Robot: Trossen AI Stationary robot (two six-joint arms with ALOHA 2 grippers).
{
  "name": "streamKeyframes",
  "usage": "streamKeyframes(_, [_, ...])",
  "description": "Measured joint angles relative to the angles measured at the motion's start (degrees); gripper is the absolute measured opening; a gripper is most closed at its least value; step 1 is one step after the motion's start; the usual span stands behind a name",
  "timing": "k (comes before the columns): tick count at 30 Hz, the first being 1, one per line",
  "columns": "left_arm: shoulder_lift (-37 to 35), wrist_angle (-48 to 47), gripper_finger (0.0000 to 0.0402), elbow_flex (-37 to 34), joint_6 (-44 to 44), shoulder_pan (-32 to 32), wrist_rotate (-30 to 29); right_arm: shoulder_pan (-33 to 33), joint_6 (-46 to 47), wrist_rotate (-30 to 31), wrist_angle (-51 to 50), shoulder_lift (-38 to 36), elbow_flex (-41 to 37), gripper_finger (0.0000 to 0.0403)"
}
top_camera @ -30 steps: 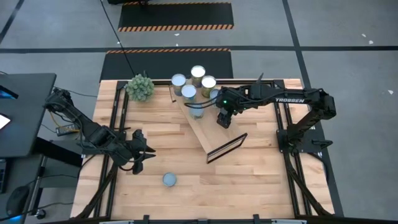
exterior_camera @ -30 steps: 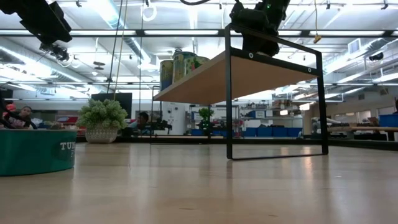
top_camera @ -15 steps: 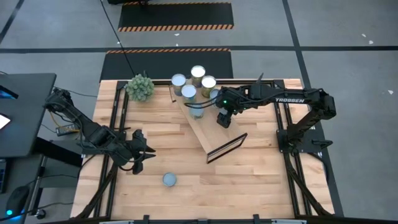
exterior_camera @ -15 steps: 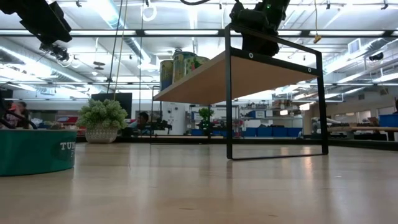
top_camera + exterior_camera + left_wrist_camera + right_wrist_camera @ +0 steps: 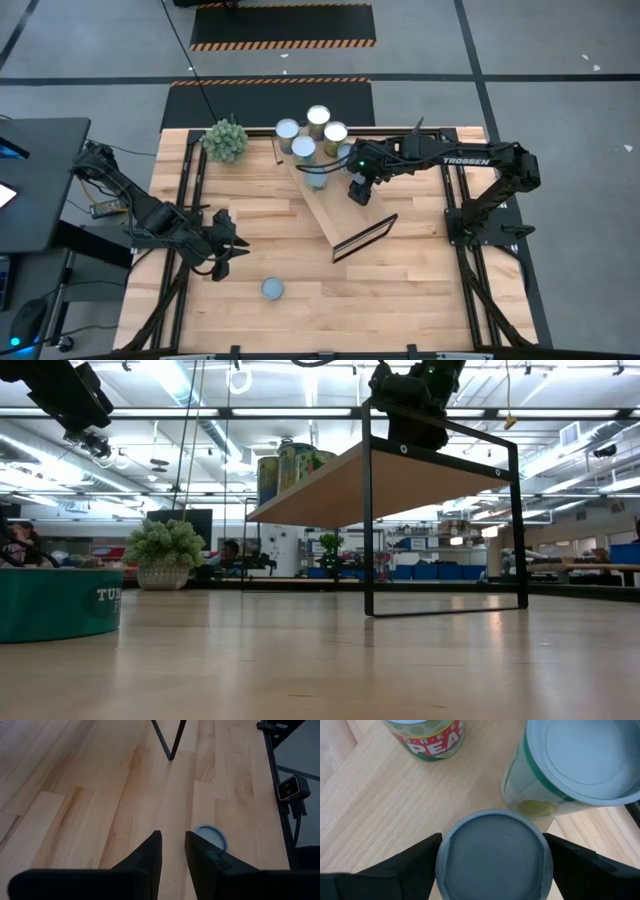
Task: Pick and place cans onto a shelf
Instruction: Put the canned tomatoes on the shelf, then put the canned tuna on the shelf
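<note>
The right arm reaches in over the shelf (image 5: 335,205), elbow bent, its pincer (image 5: 359,190) pointing down onto the wooden top. In the right wrist view its fingers (image 5: 405,865) stand on either side of a grey-topped can (image 5: 492,854), touching it, so the can is pinched between them. Just beyond it on the shelf stand a taller green-sided can (image 5: 570,767) and a red-labelled can (image 5: 427,737). Four more cans (image 5: 310,132) cluster at the shelf's far end. The left arm waits well above the worktop (image 5: 290,260), well away from the shelf, its pincer (image 5: 235,248) slightly spread and empty, a flat teal can (image 5: 272,289) near it.
</note>
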Motion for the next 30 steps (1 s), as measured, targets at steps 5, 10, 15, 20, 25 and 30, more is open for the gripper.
streamKeyframes(5, [0.0, 0.0, 0.0092, 0.0, 0.0, 0.0, 0.0, 0.0, -1.1, -0.5, -0.2, -0.2, 0.8, 0.0346])
streamKeyframes(10, [0.0, 0.0, 0.0092, 0.0, 0.0, 0.0, 0.0, 0.0, -1.3, 0.5, -0.9, -0.2, 2.5, 0.0356])
streamKeyframes(15, [0.0, 0.0, 0.0092, 0.0, -0.1, 0.0, 0.0, 0.0, -1.7, 2.0, -2.0, -0.2, 4.8, 0.038])
streamKeyframes(20, [0.0, 0.0, 0.0092, 0.0, -0.1, 0.0, 0.5, 0.0, -1.7, 2.0, -3.1, -0.2, 6.4, 0.0396])
streamKeyframes(25, [0.0, 0.0, 0.0092, 0.0, -0.1, 0.0, 4.5, 0.2, -1.0, 2.0, -6.4, -0.2, 9.1, 0.0399])
streamKeyframes(30, [0.4, 0.1, 0.0092, 0.0, -3.1, 0.0, 8.9, 2.1, 0.9, 1.9, -10.2, -0.2, 12.2, 0.0396])
